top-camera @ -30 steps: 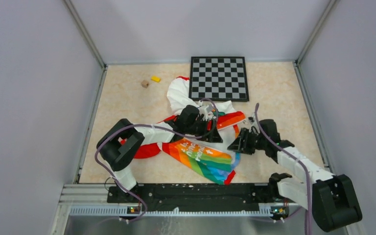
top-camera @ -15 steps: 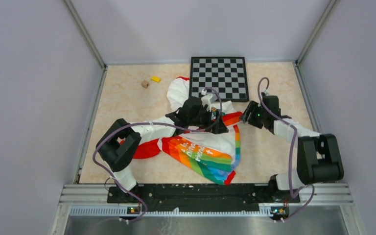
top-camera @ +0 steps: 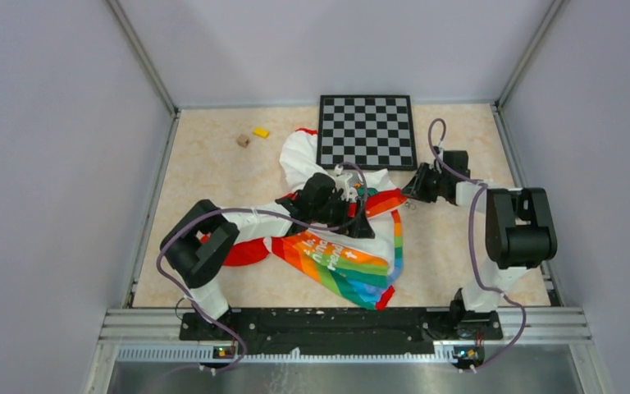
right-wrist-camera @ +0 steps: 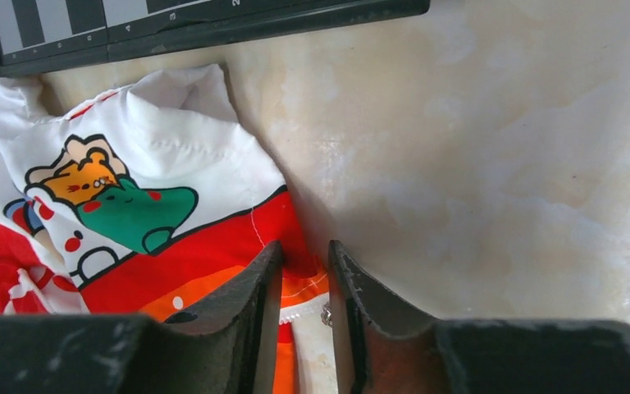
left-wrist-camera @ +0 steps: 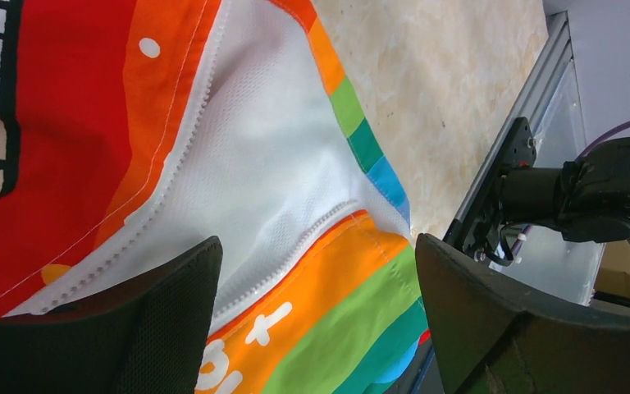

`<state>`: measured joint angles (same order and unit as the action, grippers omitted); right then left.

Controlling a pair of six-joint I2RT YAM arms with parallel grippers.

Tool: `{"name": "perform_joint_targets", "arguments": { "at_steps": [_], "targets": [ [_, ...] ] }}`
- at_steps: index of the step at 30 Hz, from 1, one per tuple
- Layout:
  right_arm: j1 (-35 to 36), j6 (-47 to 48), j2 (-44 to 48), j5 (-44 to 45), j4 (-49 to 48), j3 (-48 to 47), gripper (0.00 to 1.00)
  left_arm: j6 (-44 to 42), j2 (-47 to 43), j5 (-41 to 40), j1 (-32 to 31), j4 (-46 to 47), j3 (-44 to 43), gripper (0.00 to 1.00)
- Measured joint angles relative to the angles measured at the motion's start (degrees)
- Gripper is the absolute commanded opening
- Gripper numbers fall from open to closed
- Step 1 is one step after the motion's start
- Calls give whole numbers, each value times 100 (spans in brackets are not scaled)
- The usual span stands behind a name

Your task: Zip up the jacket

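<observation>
The jacket (top-camera: 336, 254) lies crumpled mid-surface, its white top reaching to the checkerboard (top-camera: 367, 131), its rainbow panel toward the near rail; from overhead both grippers sit at its right side, too small there to read their jaws. The left wrist view shows the left gripper (left-wrist-camera: 316, 246) with jaws wide apart over the open front; white mesh lining (left-wrist-camera: 271, 156) lies between two rows of zipper teeth (left-wrist-camera: 182, 156), not joined. The right wrist view shows the right gripper (right-wrist-camera: 304, 246) with jaws narrow at the jacket's red-and-orange corner, a small metal piece (right-wrist-camera: 326, 313) just beside one finger; whether they pinch cloth I cannot tell. Bare surface (right-wrist-camera: 500, 164) spreads right of that corner; the checkerboard's edge is near beyond it. A yellow block (top-camera: 260, 132) and a brown cube (top-camera: 243, 140) sit close together, left of the checkerboard.
</observation>
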<state>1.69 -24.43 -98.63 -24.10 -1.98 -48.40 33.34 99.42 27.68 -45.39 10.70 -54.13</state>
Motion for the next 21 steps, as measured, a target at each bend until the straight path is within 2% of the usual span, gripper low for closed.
{"name": "perform_joint_targets", "arguments": {
  "at_steps": [5, 14, 21],
  "targets": [
    [0, -120, 35, -302, -219, 201, 0, 68, -72, 0, 0, -35, 94, 89],
    [0, -741, 1346, -374, 122, 874, 0, 127, -199, 76, 0, -44, 94, 89],
    [-61, -1349, 2164, -304, 92, 1803, 0, 129, -345, 103, 0, -105, 90, 89]
  ]
}}
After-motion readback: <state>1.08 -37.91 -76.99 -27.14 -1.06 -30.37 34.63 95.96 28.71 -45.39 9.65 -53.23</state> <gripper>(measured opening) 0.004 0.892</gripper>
